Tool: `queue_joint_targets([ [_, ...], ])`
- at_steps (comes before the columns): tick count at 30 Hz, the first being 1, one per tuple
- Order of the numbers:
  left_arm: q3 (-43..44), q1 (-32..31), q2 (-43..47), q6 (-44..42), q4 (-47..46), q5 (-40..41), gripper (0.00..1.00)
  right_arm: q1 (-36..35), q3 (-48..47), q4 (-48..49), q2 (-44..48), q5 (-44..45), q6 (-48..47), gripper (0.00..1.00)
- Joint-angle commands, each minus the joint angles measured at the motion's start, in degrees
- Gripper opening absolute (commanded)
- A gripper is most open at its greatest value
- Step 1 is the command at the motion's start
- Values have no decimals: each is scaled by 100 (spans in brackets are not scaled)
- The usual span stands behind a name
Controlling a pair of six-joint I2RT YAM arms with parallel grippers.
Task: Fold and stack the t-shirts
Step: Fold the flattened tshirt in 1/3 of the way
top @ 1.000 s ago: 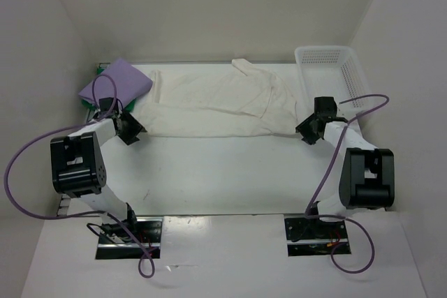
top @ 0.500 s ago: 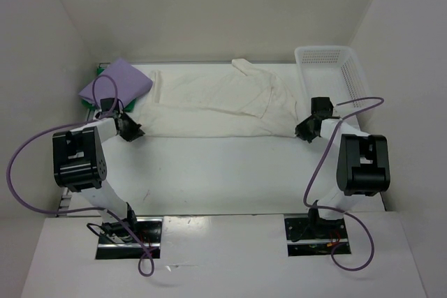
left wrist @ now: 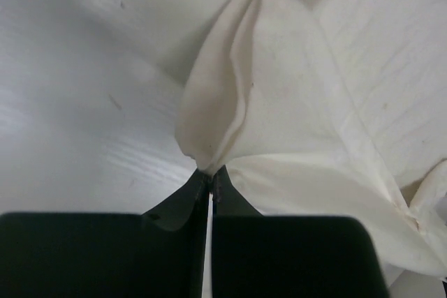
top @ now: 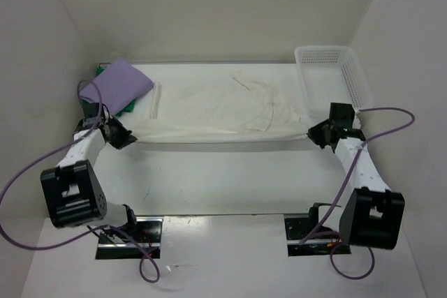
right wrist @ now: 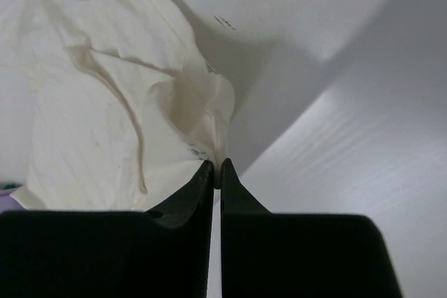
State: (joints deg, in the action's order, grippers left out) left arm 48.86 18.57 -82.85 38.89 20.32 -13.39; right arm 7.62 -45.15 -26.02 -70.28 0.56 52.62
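Note:
A cream-white t-shirt hangs stretched between my two grippers over the middle of the table, its near edge pulled taut and raised. My left gripper is shut on its left corner. My right gripper is shut on its right corner. At the far left a folded lavender-purple t-shirt lies on top of a bright green t-shirt, of which only edges show.
A white plastic lattice basket stands at the back right, just behind my right gripper. White walls close in the table on the left, back and right. Purple cables loop from both arms.
Both grippers have shut on the cream-white t-shirt's near corners and moved apart and towards me, lifting and stretching its near edge. The shirt lay flat before.

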Motion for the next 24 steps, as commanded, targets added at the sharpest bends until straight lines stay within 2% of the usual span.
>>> queue_joint_targets([
  [1, -184, 59, 778, -304, 902, 248, 0, 249, 155, -1009, 638, -65, 3, 0],
  [4, 210, 59, 955, -304, 1604, 249, 0, 249, -11, -1554, 770, -223, -76, 0],
  [9, 212, 59, 1104, -120, 2108, 459, 2, 249, -240, -2266, 902, -82, -200, 3],
  [10, 212, 59, 1104, -15, 2160, 521, 8, 249, -301, -2267, 954, -82, -200, 4],
  [11, 212, 59, 1104, 39, 2239, 574, 25, 249, -302, -2328, 955, -30, -200, 7],
  [14, 212, 59, 1104, 101, 2240, 714, 53, 249, -468, -2399, 955, 23, -313, 22],
  [15, 272, 59, 1104, 101, 2240, 715, 73, 249, -573, -2399, 955, 23, -410, 28],
  [17, 500, 59, 1104, 153, 2240, 882, 82, 249, -714, -2399, 955, 23, -471, 40],
  [21, 984, 59, 964, -30, 2074, 672, 84, 188, -1250, -2145, 841, -143, -735, 56],
  [22, 985, -19, 964, -92, 1821, 479, 81, 135, -1303, -1970, 788, -326, -962, 59],
  [23, 985, -98, 885, -93, 1653, 121, 76, -22, -1304, -1516, 736, -572, -1112, 59],
  [24, 933, -299, 884, -145, 1399, -118, 57, -154, -1365, -1346, 674, -905, -1192, 52],
])
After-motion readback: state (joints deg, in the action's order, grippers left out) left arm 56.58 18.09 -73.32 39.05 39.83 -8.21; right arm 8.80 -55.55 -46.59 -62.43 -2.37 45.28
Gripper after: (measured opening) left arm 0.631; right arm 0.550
